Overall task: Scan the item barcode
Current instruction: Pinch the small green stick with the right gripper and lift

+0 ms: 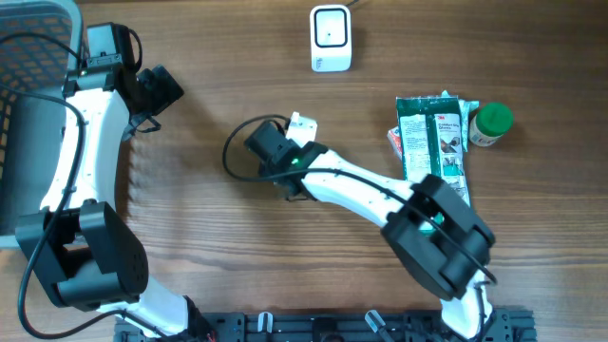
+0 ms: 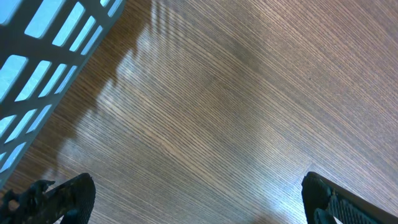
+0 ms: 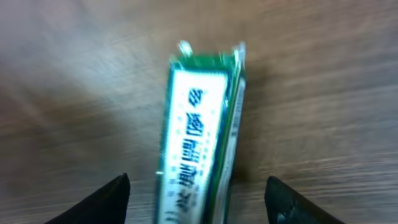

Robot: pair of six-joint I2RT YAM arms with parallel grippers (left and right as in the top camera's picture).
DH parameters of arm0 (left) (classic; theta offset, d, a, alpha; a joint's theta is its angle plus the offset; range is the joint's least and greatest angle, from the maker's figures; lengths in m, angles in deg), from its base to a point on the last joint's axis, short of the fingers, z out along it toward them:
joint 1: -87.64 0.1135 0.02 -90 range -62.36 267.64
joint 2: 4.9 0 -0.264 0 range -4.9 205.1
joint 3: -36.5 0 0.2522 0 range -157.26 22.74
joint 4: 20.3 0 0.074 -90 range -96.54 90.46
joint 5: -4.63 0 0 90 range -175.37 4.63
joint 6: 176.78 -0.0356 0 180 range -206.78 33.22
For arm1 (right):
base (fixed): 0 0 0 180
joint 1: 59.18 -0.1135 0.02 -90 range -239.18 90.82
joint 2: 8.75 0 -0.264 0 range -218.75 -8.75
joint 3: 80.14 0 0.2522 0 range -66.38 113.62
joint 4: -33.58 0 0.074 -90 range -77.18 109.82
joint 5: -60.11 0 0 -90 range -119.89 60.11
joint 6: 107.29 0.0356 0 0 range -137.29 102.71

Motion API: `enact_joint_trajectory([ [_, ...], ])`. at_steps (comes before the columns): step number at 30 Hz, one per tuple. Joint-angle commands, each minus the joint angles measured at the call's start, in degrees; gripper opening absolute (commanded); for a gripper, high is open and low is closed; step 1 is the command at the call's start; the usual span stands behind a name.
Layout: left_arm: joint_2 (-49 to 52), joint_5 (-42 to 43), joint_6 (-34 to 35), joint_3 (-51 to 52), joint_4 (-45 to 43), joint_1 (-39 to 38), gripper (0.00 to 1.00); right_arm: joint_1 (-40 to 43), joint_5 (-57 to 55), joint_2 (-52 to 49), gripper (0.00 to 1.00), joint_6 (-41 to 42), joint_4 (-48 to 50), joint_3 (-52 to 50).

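The item (image 3: 199, 130) is a slim green and white packet with dark print, blurred in the right wrist view. It runs between the fingers of my right gripper (image 3: 199, 202), with a gap of table on each side, so the jaws are open and touch nothing. From overhead only a small white bit of the item (image 1: 302, 123) shows at the tip of the right gripper (image 1: 294, 135), mid-table. The white scanner (image 1: 331, 38) stands at the far edge, beyond it. My left gripper (image 1: 160, 88) hovers far left, open (image 2: 199, 208) over bare wood.
A grey slatted basket (image 1: 28, 57) fills the far left corner, and its wall (image 2: 37, 43) shows close to the left gripper. At the right lie a green packet (image 1: 432, 142) and a green-capped bottle (image 1: 491, 123). A black cable (image 1: 233, 152) loops by the right wrist.
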Motion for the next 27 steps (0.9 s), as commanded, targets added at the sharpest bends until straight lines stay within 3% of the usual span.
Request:
enact_joint_trajectory([
  [1,0.02,0.07,0.39,-0.26,0.02,0.83,1.0,-0.48,-1.4,-2.43,0.7,-4.98,-0.13,-0.02],
  [10,0.02,0.07,0.39,-0.26,0.02,0.83,1.0,1.75,0.61,0.68,0.68,-17.44,-6.16,0.42],
  [13,0.02,0.07,0.39,-0.26,0.02,0.83,1.0,2.49,1.81,0.68,0.67,-19.34,-6.78,0.42],
  [18,0.02,0.07,0.39,-0.26,0.02,0.83,1.0,2.6,3.93,0.68,0.63,-29.4,-4.92,1.29],
  [27,0.02,0.07,0.39,-0.26,0.02,0.83,1.0,2.56,5.11,0.04,0.56,-30.36,-4.85,1.75],
])
